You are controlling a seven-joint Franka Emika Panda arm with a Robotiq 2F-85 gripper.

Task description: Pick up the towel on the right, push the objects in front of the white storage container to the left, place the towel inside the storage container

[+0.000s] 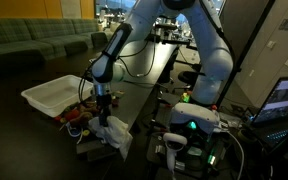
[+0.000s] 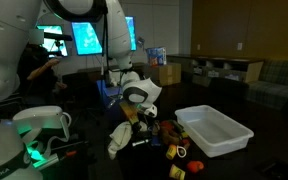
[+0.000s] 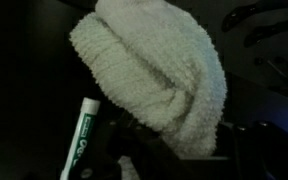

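My gripper [image 1: 105, 113] is shut on a white towel [image 1: 114, 133], which hangs from it just above the dark table; the gripper also shows in an exterior view [image 2: 136, 113], with the towel [image 2: 124, 137] drooping below it. In the wrist view the towel [image 3: 154, 70] fills the middle of the frame and hides the fingertips. The white storage container [image 1: 52, 96] stands beside the gripper; it also shows in an exterior view [image 2: 216, 131]. Small colourful objects [image 2: 169, 132] lie in front of the container, right by the gripper, and show too in an exterior view [image 1: 76, 116].
A white tube with green print [image 3: 79, 140] lies beside the towel in the wrist view. The arm's base and a green-lit control box [image 1: 192, 122] stand close by. Sofas [image 1: 34, 45] and monitors [image 2: 84, 38] are in the background.
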